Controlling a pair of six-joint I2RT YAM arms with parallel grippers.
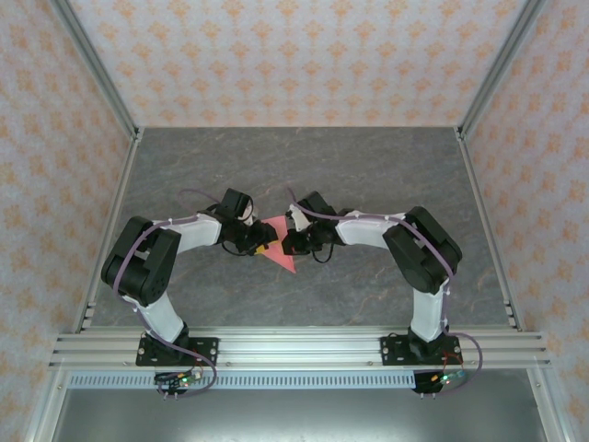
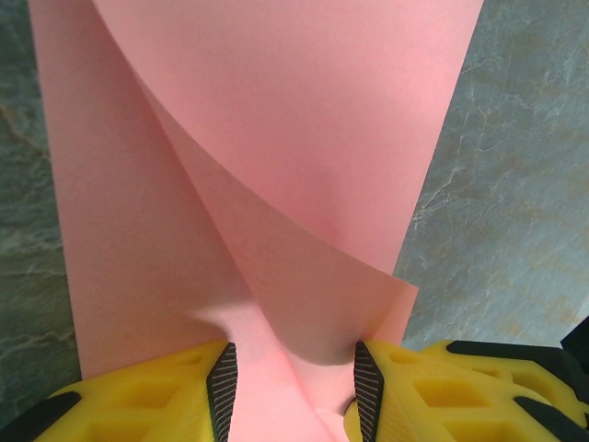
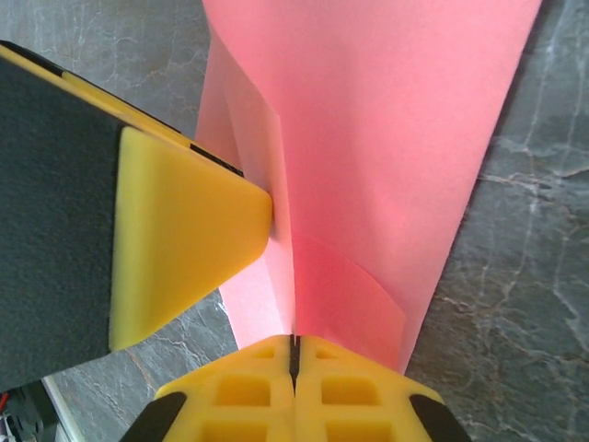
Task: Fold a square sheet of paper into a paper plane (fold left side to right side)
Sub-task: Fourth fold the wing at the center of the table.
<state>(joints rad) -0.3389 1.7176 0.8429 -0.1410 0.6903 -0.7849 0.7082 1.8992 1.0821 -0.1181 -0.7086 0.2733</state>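
The square sheet of paper (image 1: 282, 247) is salmon pink and lies partly folded on the grey table between my two grippers. In the left wrist view one flap of the paper (image 2: 276, 138) curls up and over the flat layer. My left gripper (image 2: 294, 391) stands over the sheet's near edge with its jaws apart, the paper running between the pads (image 2: 222, 387). My right gripper (image 3: 294, 354) is shut, and a raised edge of the paper (image 3: 386, 138) runs straight into the seam of its jaws. One yellow finger of the left gripper (image 3: 184, 221) touches the sheet from the left there.
The grey marbled table (image 1: 368, 166) stretches out behind and beside the arms. Aluminium rails (image 1: 294, 348) line the near edge, with slanted posts (image 1: 97, 69) at the sides. Patterned walls enclose the cell.
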